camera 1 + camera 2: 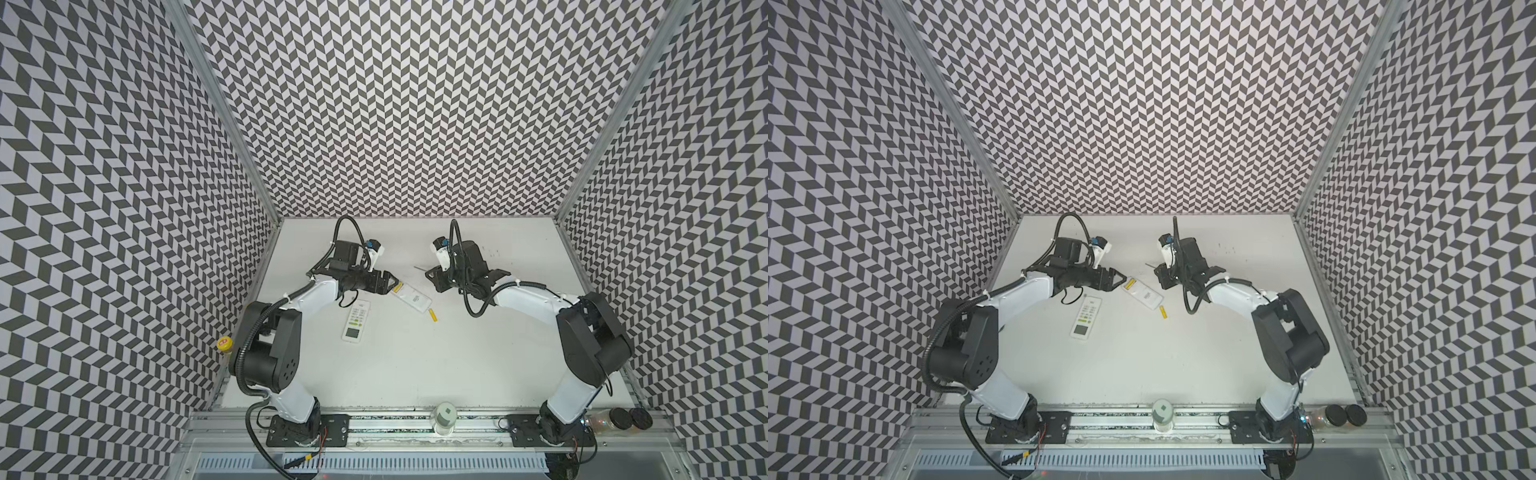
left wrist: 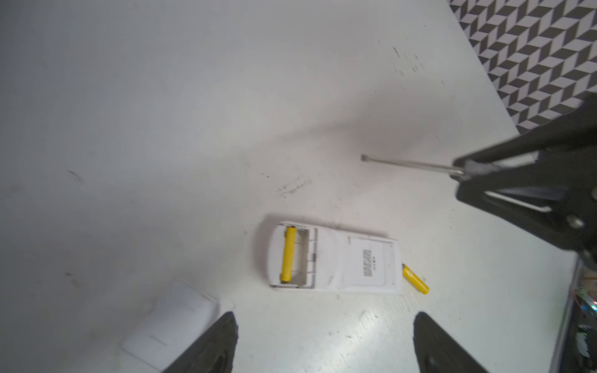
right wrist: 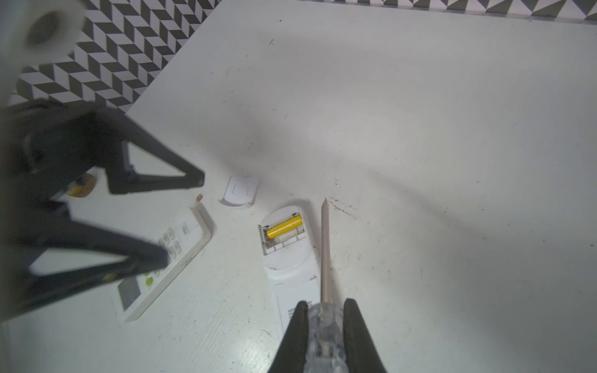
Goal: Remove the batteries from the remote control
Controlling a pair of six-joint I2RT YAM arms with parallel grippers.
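A white remote control [image 1: 413,298] [image 2: 352,258] lies face down at mid-table, its battery bay uncovered. One yellow battery [image 2: 288,253] [image 3: 284,226] sits in the bay beside an empty slot. A second yellow battery [image 1: 433,316] [image 2: 416,279] lies loose on the table at the remote's other end. My left gripper [image 1: 392,283] [image 2: 323,318] hovers open just short of the bay end, holding nothing. My right gripper [image 3: 323,303] [image 1: 429,275] is shut on a clear-handled screwdriver [image 3: 324,252], whose shaft runs alongside the remote.
Another white remote [image 1: 357,320] [image 3: 168,258] lies face up near the left arm. The loose battery cover [image 3: 240,192] rests on the table near the bay. A jar [image 1: 444,417] stands on the front rail, and a jar with dark lids [image 1: 615,419] lies at the front right.
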